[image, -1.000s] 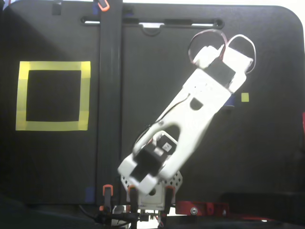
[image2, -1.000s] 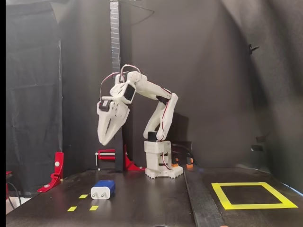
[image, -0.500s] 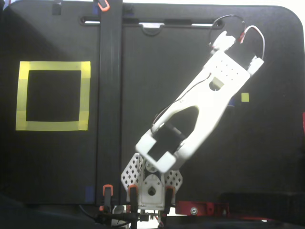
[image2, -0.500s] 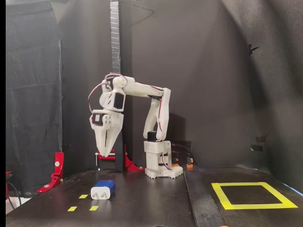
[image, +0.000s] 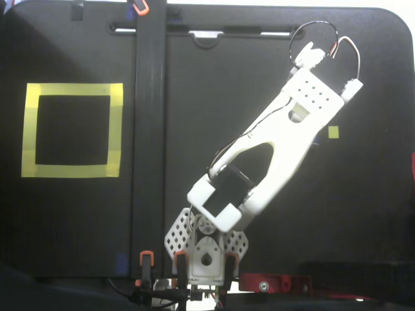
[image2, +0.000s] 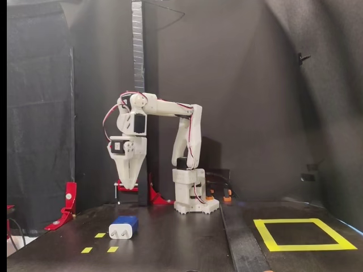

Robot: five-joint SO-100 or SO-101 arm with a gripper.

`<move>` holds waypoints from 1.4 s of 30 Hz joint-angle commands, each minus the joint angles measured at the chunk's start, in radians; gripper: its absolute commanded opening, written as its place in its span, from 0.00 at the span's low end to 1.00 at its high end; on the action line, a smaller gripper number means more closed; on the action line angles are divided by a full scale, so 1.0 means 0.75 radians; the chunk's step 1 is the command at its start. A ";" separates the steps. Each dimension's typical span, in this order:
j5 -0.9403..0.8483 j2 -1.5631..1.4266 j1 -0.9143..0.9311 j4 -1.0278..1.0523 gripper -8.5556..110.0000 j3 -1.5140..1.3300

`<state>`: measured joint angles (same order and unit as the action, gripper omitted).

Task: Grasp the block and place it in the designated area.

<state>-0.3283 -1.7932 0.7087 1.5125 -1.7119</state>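
Nothing is done yet: the block (image2: 123,227) lies on the surface, the pincer (image2: 130,185) hangs empty above it, apparently closed, the yellow square (image2: 303,234) unfilled.

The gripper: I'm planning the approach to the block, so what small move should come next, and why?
Probably a straight descent. In a fixed view the gripper points down, well above the table, with the block lying untouched almost directly below it. The fingers are shut, so they must open before reaching the block.
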 commanded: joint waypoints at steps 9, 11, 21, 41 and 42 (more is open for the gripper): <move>-0.493 0.000 0.049 -0.117 0.07 0.049; -0.644 0.014 0.059 -0.131 0.07 0.049; -1.405 0.053 0.063 -0.123 0.07 0.039; -2.661 0.072 0.022 -0.125 0.07 0.035; -2.661 0.072 0.022 -0.121 0.07 0.035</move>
<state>-2.3132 -1.7411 0.7286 1.4220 -1.7119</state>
